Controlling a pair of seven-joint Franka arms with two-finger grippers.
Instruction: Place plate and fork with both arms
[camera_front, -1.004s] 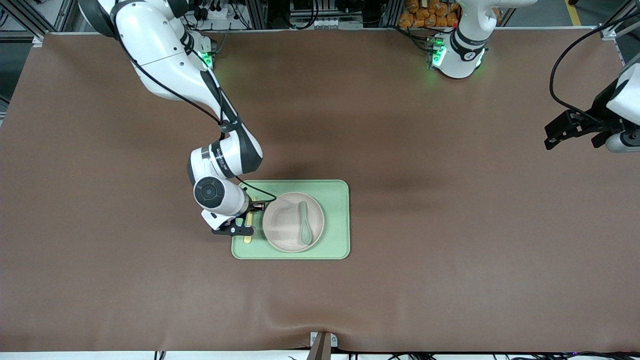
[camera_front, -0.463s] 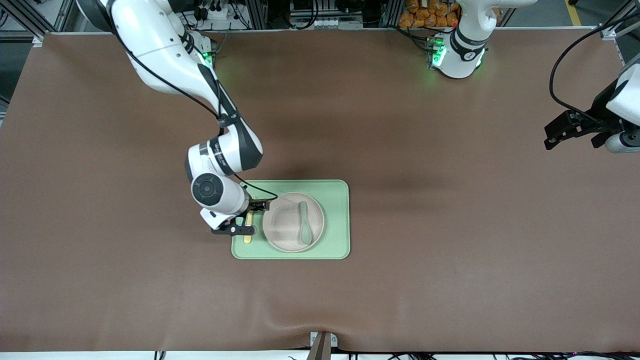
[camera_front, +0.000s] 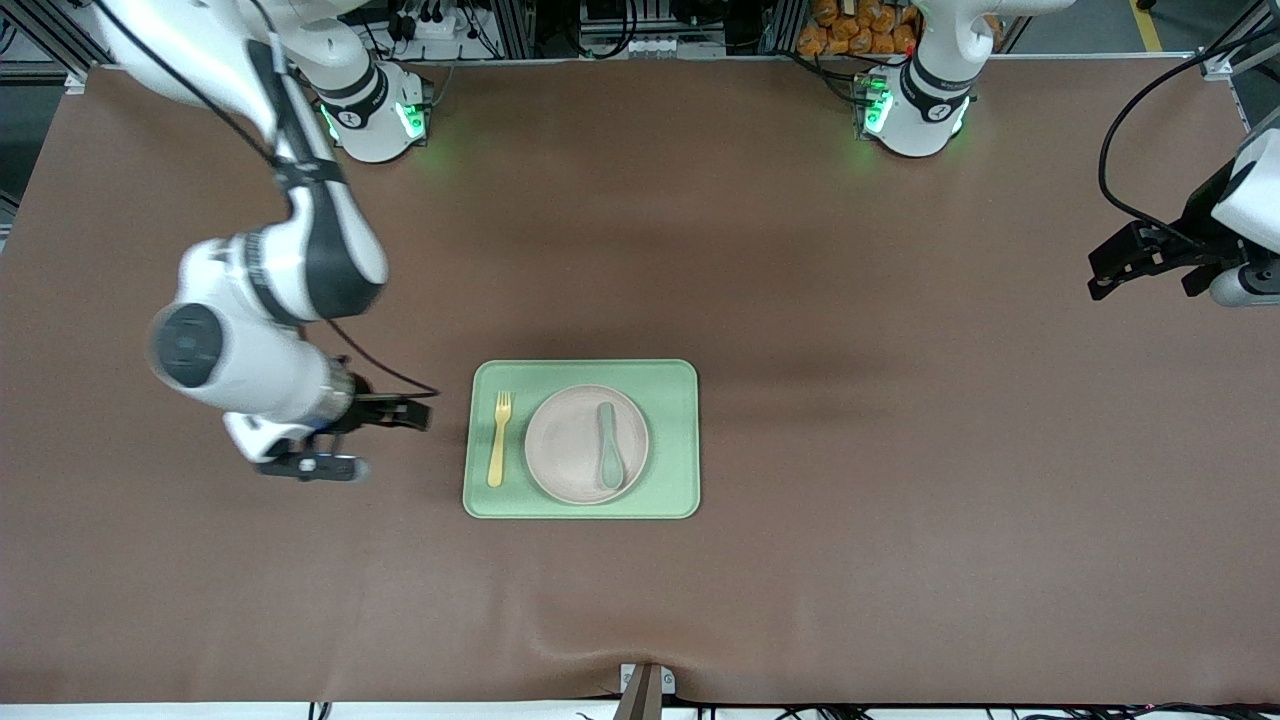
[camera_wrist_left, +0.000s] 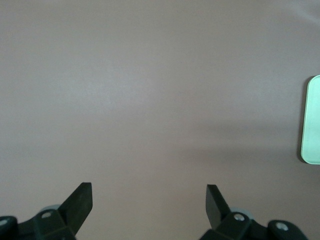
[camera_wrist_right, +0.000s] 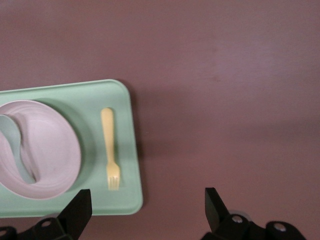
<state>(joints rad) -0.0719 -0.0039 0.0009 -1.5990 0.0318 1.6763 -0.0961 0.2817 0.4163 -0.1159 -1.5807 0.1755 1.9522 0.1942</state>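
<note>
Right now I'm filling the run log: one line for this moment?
fork on tray beside plate | spoon on plate | right gripper open, empty | left gripper open, waiting

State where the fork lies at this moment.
In the front view, the fork lies flat on the green tray, beside the plate toward the right arm's end of the table, its tines pointing away from the camera.

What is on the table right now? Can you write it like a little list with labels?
tray: green, middle of the table
plate: pink, on the tray
spoon: lying on the plate
fork: yellow, on the tray beside the plate
right gripper: open, holding nothing, over bare table beside the tray
left gripper: open, waiting at its end of the table
</note>
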